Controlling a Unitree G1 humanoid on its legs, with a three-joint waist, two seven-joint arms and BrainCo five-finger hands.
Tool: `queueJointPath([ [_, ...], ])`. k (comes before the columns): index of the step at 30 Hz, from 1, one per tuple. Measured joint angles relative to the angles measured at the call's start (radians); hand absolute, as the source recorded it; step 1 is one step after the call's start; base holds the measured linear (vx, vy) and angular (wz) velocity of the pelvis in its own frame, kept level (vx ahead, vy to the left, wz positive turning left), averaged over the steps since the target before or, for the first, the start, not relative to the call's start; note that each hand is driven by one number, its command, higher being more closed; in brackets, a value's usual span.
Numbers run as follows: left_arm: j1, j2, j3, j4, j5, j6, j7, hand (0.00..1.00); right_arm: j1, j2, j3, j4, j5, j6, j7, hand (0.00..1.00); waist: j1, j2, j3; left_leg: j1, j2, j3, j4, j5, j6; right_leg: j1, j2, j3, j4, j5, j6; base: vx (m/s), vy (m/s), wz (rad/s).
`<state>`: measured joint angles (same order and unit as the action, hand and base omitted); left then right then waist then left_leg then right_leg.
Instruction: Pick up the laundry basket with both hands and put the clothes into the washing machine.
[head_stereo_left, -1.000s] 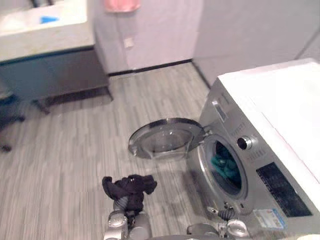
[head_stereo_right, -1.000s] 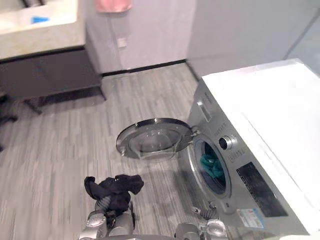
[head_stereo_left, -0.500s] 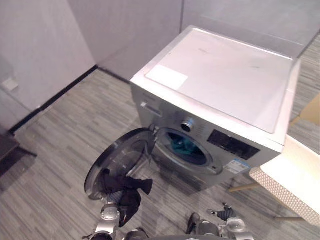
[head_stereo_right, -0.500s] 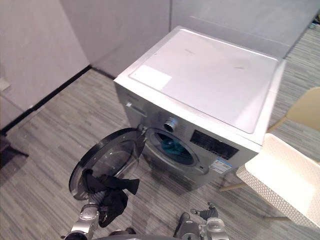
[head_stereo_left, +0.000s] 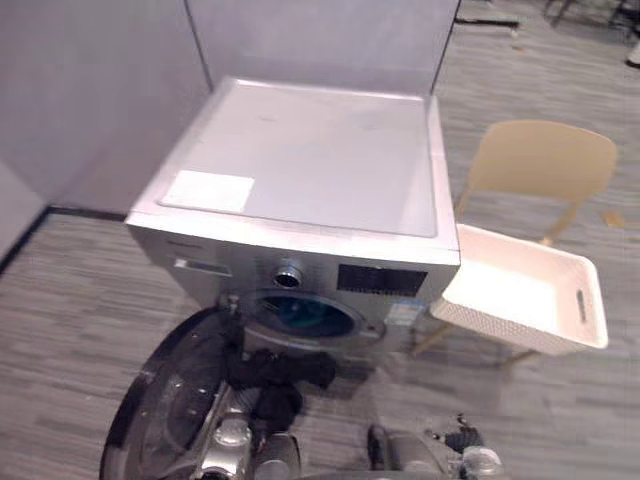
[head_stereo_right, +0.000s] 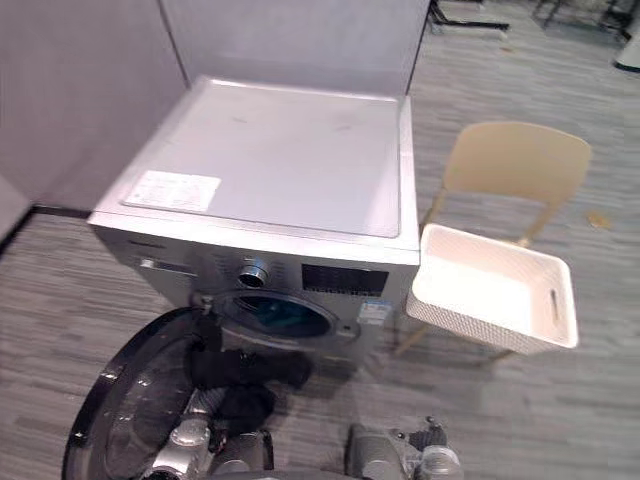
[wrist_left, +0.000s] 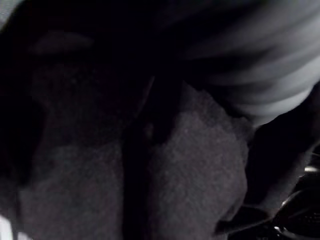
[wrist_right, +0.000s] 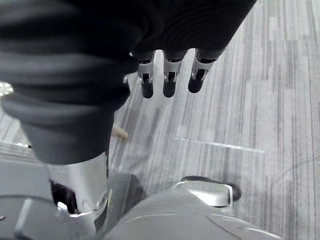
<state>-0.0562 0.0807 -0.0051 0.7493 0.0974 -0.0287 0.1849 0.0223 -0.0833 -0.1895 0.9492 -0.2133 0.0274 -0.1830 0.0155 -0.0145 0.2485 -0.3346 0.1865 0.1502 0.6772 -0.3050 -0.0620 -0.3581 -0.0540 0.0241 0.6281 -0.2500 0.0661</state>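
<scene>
The silver washing machine (head_stereo_left: 300, 170) stands straight ahead, its round door (head_stereo_left: 160, 410) swung open low on the left. Teal cloth (head_stereo_left: 298, 314) lies inside the drum. A black garment (head_stereo_left: 275, 385) is bunched over my left hand (wrist_left: 270, 65), hanging just below the drum opening and above the door. Dark cloth (wrist_left: 190, 165) lies right against the left wrist camera. The white laundry basket (head_stereo_left: 500, 325) rests on a beige chair (head_stereo_left: 540, 160) right of the machine and looks empty. My right hand (wrist_right: 168, 82) hangs low over the floor, open and holding nothing.
Grey partition walls (head_stereo_left: 90, 90) stand behind and left of the machine. Grey plank floor (head_stereo_left: 540, 400) lies free in front of the chair and to the right. The open door takes up the floor at the lower left.
The camera has swung right: the machine now faces me and the chair with the basket has come into view. The black garment now hangs close before the drum opening.
</scene>
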Motion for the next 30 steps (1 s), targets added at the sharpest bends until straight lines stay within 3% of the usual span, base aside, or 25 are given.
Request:
queueJointPath([
  [2, -0.055, 0.000, -0.005, -0.062, -0.026, 0.000, 0.020, 1.00, -0.044, 0.001, 0.004, -0.041, 0.019, 0.000, -0.023, 0.00, 0.001, -0.015, 0.049, -0.086, 0.012, 0.024, 0.107, -0.041, 0.014, -0.101, -0.002, 0.021, 0.104, -0.029, 0.014, -0.16, 0.092, -0.46],
  [4, -0.104, -0.001, -0.009, -0.129, -0.048, 0.000, 0.045, 1.00, -0.082, 0.004, 0.020, -0.104, 0.034, 0.000, -0.042, 0.00, 0.000, -0.009, 0.075, -0.191, 0.032, 0.054, 0.204, -0.088, 0.038, -0.227, -0.005, 0.040, 0.201, -0.060, 0.020, -0.21, 0.080, -0.40],
  [8, -0.178, 0.003, -0.037, -0.310, -0.068, -0.003, 0.104, 1.00, -0.147, 0.020, 0.052, -0.254, 0.068, -0.002, -0.084, 0.00, 0.000, -0.002, 0.121, -0.401, 0.098, 0.074, 0.416, -0.167, 0.046, -0.469, 0.014, 0.066, 0.394, -0.094, 0.012, -0.17, 0.034, -0.38],
  [12, -0.307, 0.015, -0.078, -0.441, -0.063, -0.006, 0.146, 1.00, -0.182, 0.041, 0.054, -0.393, 0.089, -0.014, -0.119, 0.00, -0.003, -0.004, 0.133, -0.609, 0.132, 0.067, 0.552, -0.190, 0.054, -0.694, 0.015, 0.065, 0.523, -0.095, 0.012, -0.14, -0.021, -0.20],
  [15, -0.395, 0.031, -0.092, -0.500, -0.036, -0.006, 0.182, 1.00, -0.184, 0.047, 0.053, -0.459, 0.097, -0.031, -0.135, 0.00, -0.009, -0.004, 0.133, -0.704, 0.143, 0.049, 0.626, -0.200, 0.059, -0.789, 0.018, 0.063, 0.601, -0.109, 0.014, -0.09, -0.054, 0.03],
  [19, -0.563, 0.128, -0.091, -0.562, 0.057, 0.010, 0.286, 1.00, -0.191, 0.059, 0.063, -0.545, 0.101, -0.074, -0.152, 0.00, -0.030, -0.015, 0.140, -0.858, 0.148, -0.006, 0.726, -0.206, 0.054, -0.926, 0.017, 0.047, 0.709, -0.132, -0.001, -0.09, -0.086, 0.14],
  [22, -0.657, 0.175, -0.094, -0.559, 0.131, 0.049, 0.342, 1.00, -0.192, 0.057, 0.064, -0.574, 0.110, -0.103, -0.170, 0.00, -0.033, -0.020, 0.141, -0.918, 0.151, -0.024, 0.766, -0.207, 0.052, -0.982, 0.018, 0.036, 0.752, -0.139, -0.004, -0.08, -0.069, 0.07],
  [25, -0.850, 0.272, -0.115, -0.467, 0.242, 0.105, 0.388, 1.00, -0.196, 0.036, 0.062, -0.592, 0.136, -0.140, -0.179, 0.00, -0.042, -0.033, 0.143, -0.991, 0.155, -0.039, 0.798, -0.205, 0.049, -1.049, 0.021, 0.031, 0.782, -0.142, 0.002, -0.07, -0.044, 0.02],
  [28, -1.072, 0.346, -0.174, -0.311, 0.359, 0.151, 0.384, 1.00, -0.192, 0.020, 0.067, -0.499, 0.134, -0.138, -0.185, 0.00, -0.056, -0.049, 0.152, -1.034, 0.162, -0.043, 0.807, -0.205, 0.050, -1.086, 0.025, 0.030, 0.782, -0.134, 0.002, -0.02, -0.014, -0.05],
  [30, -1.230, 0.390, -0.212, -0.226, 0.438, 0.158, 0.374, 1.00, -0.181, 0.024, 0.071, -0.468, 0.141, -0.139, -0.184, 0.00, -0.061, -0.057, 0.156, -1.073, 0.175, -0.041, 0.819, -0.205, 0.051, -1.126, 0.040, 0.029, 0.778, -0.118, -0.002, 0.01, 0.003, -0.23],
])
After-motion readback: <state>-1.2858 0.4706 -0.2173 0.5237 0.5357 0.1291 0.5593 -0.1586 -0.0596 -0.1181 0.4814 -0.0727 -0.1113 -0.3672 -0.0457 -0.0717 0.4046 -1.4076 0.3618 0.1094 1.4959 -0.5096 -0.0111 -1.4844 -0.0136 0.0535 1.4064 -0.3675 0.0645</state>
